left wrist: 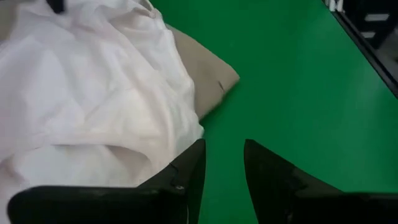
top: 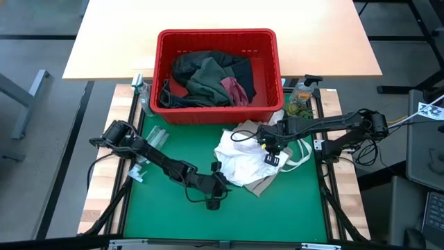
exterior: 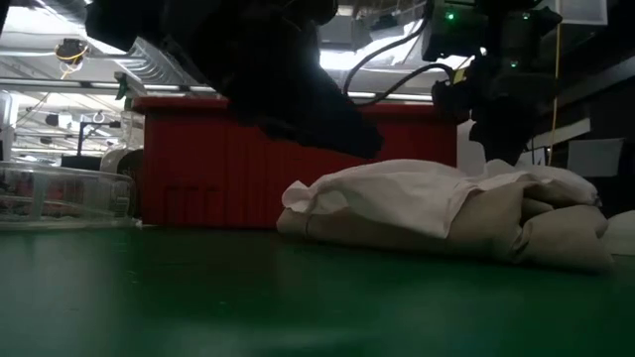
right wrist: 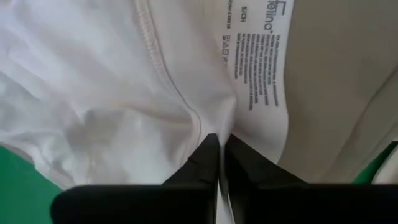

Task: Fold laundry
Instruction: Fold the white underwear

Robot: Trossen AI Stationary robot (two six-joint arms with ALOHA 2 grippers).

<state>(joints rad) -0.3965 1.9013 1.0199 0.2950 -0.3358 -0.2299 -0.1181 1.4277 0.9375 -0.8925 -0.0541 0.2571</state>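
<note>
On the green counter [top: 166, 208], toward its left side, the left gripper [top: 214, 203] hovers beside the near edge of the crumpled white garment [top: 239, 161], its jaws apart with only green surface between them and neither finger [left wrist: 186, 171] touching the cloth's hem. Behind, a red basket [top: 216, 114] holds the rest of the laundry [top: 208, 80]: dark, olive and maroon pieces heaped so that their shapes cannot be told apart. At centre the white garment lies bunched over a tan piece [top: 262, 185], most of which is hidden underneath; it pokes out on the far and near sides. Further right, the right gripper [top: 272, 147] presses down onto the white garment, its jaws pinched together on a fold of the fabric next to a printed label [right wrist: 255, 62], whose small text is too fine to read. From the low view the arms are mere dark shapes above the pile.
</note>
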